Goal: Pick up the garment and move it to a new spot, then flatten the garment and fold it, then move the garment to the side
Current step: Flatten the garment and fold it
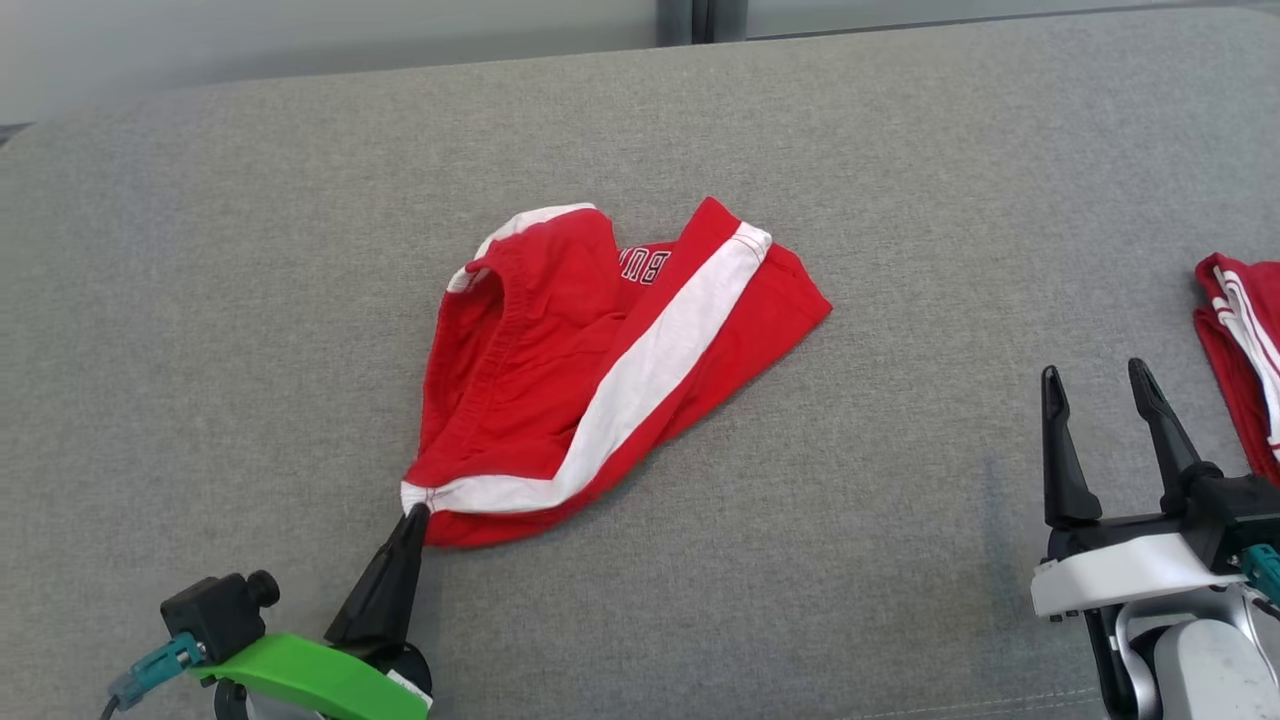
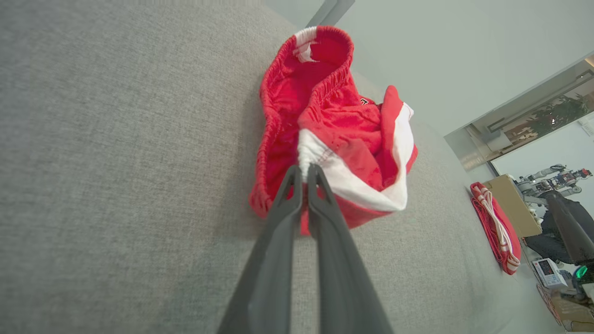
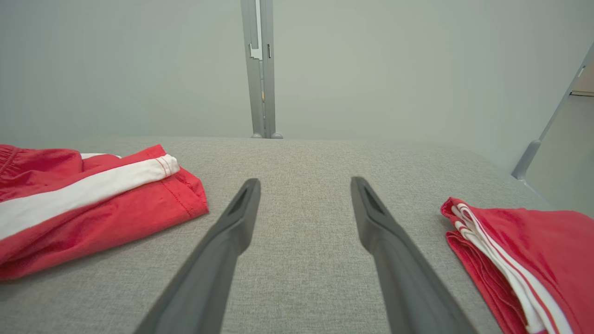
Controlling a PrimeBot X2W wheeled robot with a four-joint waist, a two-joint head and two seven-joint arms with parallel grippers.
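Red garment [image 1: 600,370] stretches far-rightward from left gripper [image 1: 415,512], clamped on its near hem corner; right gripper [image 1: 1095,370] agape, farther off.

The crumpled red-and-white cloth shorts [image 1: 560,400] are laid on the grey fabric-covered table [image 1: 200,300] directly ahead of the left hand [image 1: 415,512], one corner pinched in it. A folded red-and-white garment [image 1: 1240,350] is placed just right of the right hand [image 1: 1094,370].

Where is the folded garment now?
In the head view, the folded garment lies at the right edge of the grey surface, just right of the open right gripper.
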